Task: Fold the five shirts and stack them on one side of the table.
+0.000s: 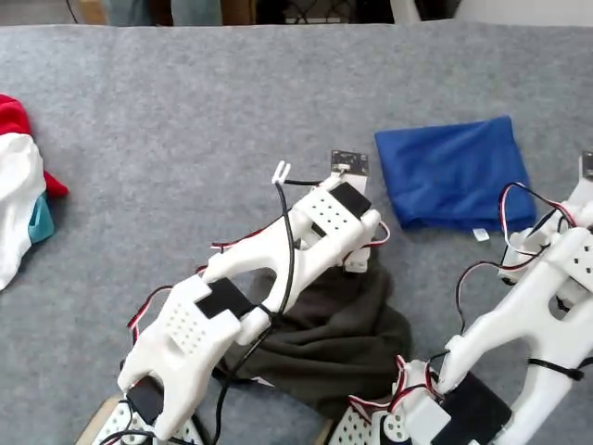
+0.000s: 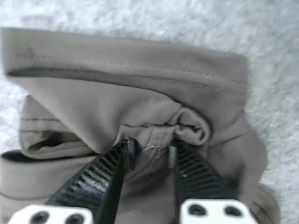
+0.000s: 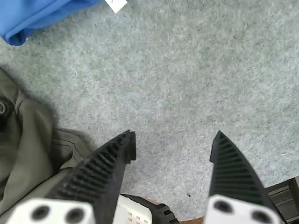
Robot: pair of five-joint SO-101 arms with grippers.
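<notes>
Pinches a fold of the olive shirt (image 2: 140, 93) in the closed left end effector (image 2: 149, 154); holds the right end effector (image 3: 173, 144) partly open, empty, over the counter (image 3: 187, 70), blue shirt (image 3: 37, 14) beyond.

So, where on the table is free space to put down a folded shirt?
The widest bare patch is the far middle of the table, between the pile of shirts at the left edge and the blue shirt. The near middle and near right are crowded: the olive shirt, the left arm and the right arm are there.
</notes>
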